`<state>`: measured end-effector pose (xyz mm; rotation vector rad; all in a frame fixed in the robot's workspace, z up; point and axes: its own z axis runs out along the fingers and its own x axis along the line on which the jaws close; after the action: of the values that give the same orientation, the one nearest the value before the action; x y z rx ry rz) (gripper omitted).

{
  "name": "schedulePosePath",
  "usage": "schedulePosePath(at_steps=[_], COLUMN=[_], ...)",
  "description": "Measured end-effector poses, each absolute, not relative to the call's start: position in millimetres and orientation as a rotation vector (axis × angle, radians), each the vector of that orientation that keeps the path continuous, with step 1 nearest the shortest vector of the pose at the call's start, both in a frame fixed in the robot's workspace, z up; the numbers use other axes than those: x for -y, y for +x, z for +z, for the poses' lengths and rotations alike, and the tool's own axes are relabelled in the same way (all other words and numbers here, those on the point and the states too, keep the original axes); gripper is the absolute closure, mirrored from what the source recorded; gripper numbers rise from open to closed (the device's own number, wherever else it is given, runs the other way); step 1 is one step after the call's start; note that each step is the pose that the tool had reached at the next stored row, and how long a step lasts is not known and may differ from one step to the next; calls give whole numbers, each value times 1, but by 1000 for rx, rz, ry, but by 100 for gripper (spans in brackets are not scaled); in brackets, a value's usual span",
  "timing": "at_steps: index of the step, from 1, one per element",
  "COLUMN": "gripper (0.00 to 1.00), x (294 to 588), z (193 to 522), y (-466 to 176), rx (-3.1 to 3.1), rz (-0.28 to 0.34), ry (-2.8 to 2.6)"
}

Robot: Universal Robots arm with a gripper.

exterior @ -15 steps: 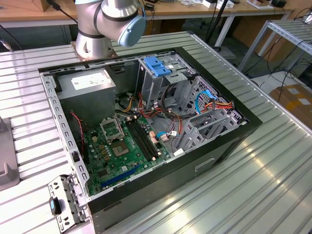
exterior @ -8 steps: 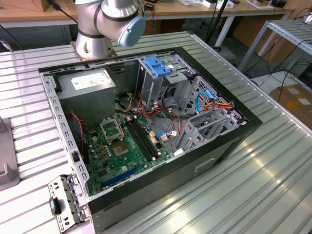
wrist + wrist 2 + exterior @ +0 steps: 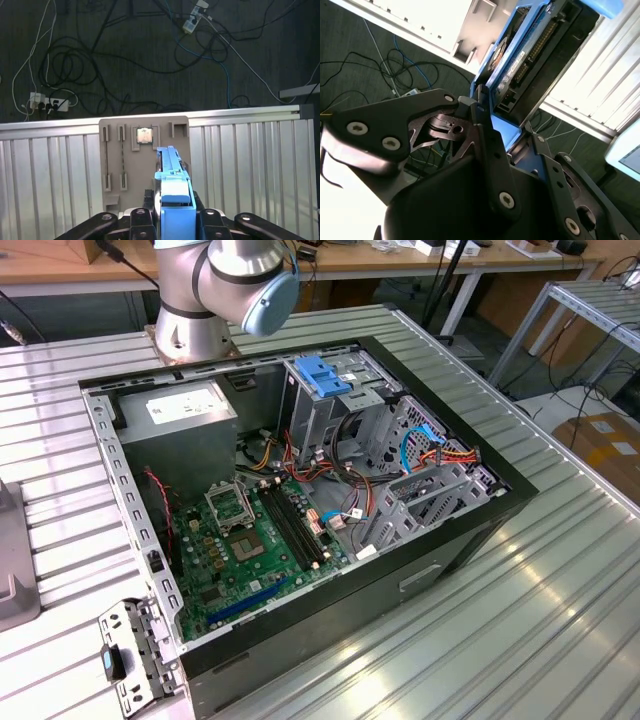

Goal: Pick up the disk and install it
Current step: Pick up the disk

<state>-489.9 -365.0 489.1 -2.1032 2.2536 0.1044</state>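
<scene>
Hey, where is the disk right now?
The disk sits clamped between the fingers of the gripper in both wrist views. In the first wrist view, a grey fixture plate lies beyond it on the slatted table.

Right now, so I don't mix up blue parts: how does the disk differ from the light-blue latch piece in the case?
The disk is clamped in the gripper above the slatted table; the latch piece sits on the grey cage inside the case. The disk is a dark body in a bright blue frame; the latch piece is paler blue throughout. Both have blue plastic.
</scene>
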Motion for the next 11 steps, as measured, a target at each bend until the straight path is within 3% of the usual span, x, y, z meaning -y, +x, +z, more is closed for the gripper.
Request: schedulePosePath(at_steps=[11], gripper=[63], x=[365], z=[489], y=[-487], rx=[-2254], rz=[104], ry=[-2103])
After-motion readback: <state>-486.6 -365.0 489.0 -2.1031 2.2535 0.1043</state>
